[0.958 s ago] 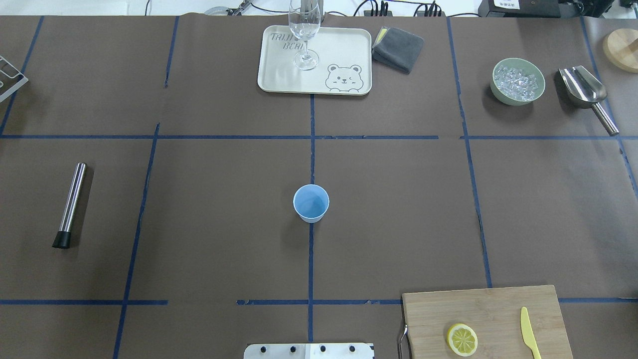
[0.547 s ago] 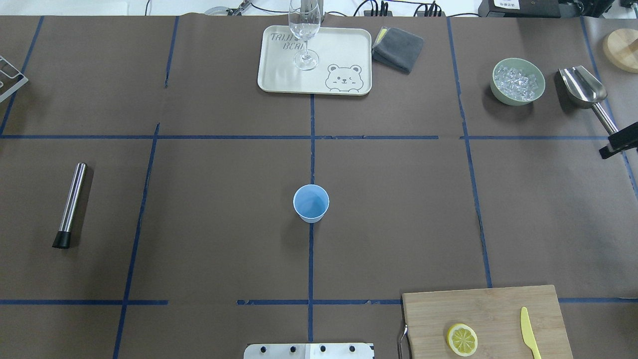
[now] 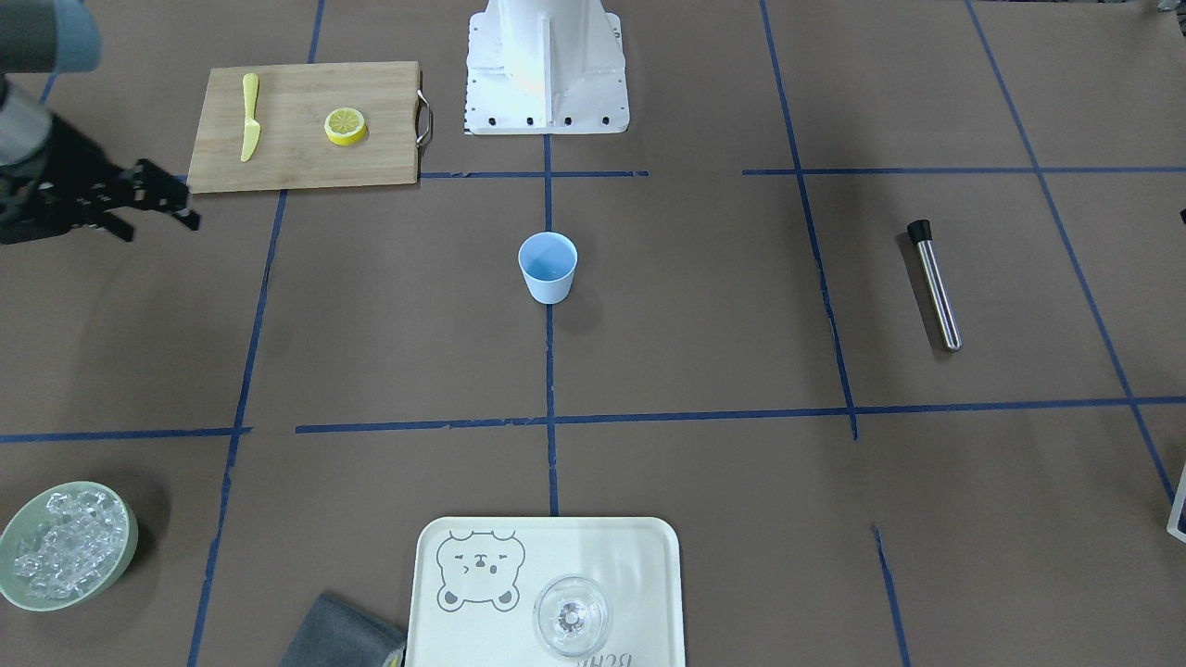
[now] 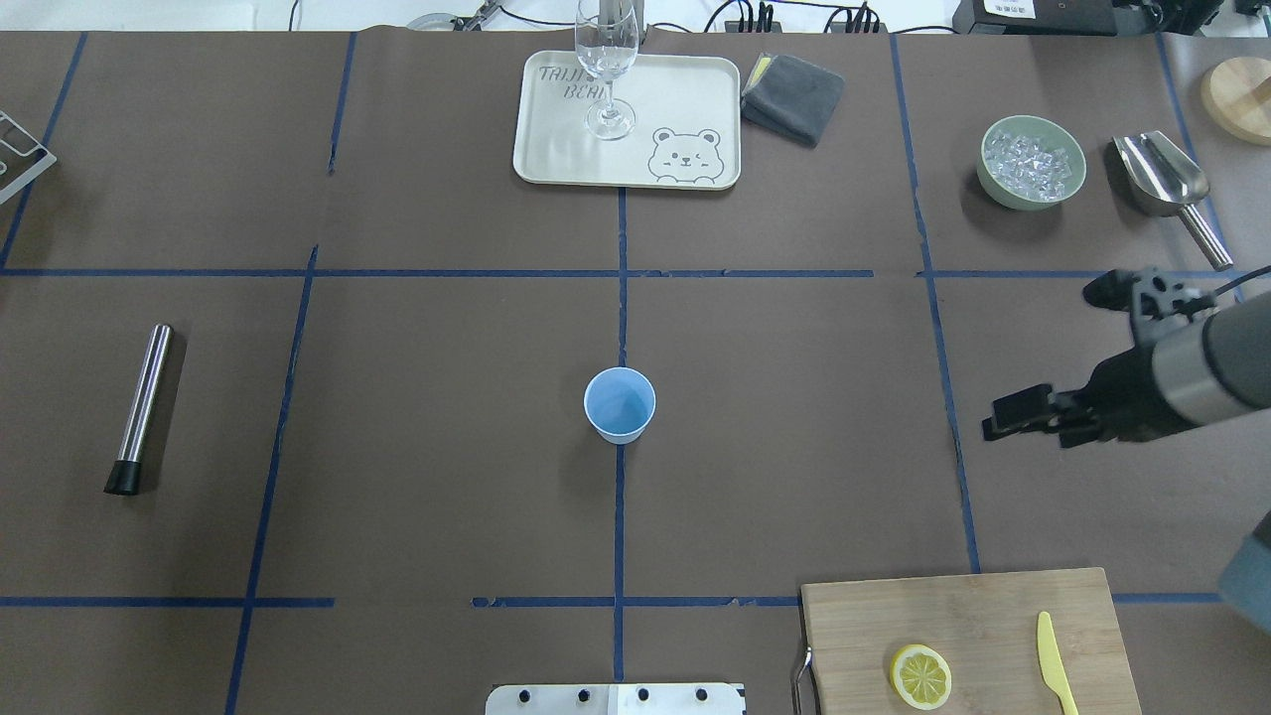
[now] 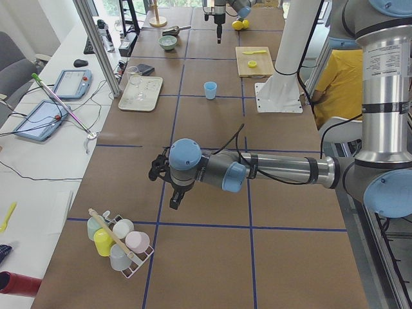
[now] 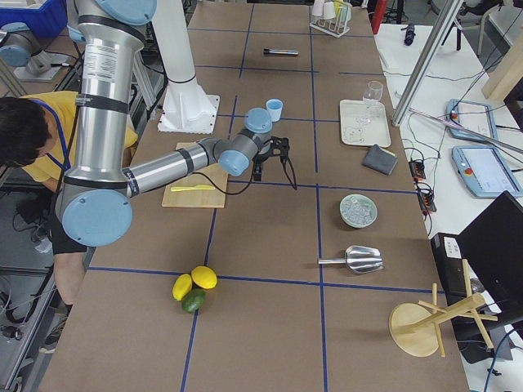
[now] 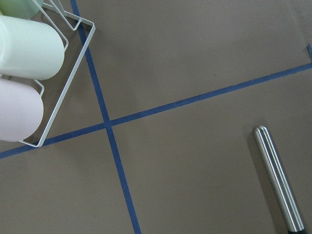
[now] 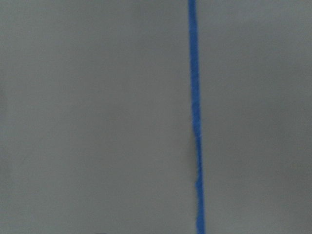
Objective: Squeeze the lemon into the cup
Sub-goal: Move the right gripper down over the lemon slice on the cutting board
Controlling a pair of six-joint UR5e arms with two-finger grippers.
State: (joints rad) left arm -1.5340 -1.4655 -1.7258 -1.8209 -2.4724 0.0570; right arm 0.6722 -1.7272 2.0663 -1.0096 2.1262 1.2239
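Right gripper (image 4: 1043, 356), spread wide and empty, hovers well apart from the lemon (image 4: 920, 676).

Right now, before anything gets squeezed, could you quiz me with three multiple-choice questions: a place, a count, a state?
1. Where is the thin round yellow lemon slice? A in the green ice bowl; B on the rectangular wooden cutting board; C on the cream tray.
2. How many slices lie there? A one; B two; C three.
3. The right gripper is: A open, empty; B shut on the slice; C shut, empty.
Answers: B, it rests flat on the wood; A, a single slice shows; A, its jaws stand wide apart with nothing between.
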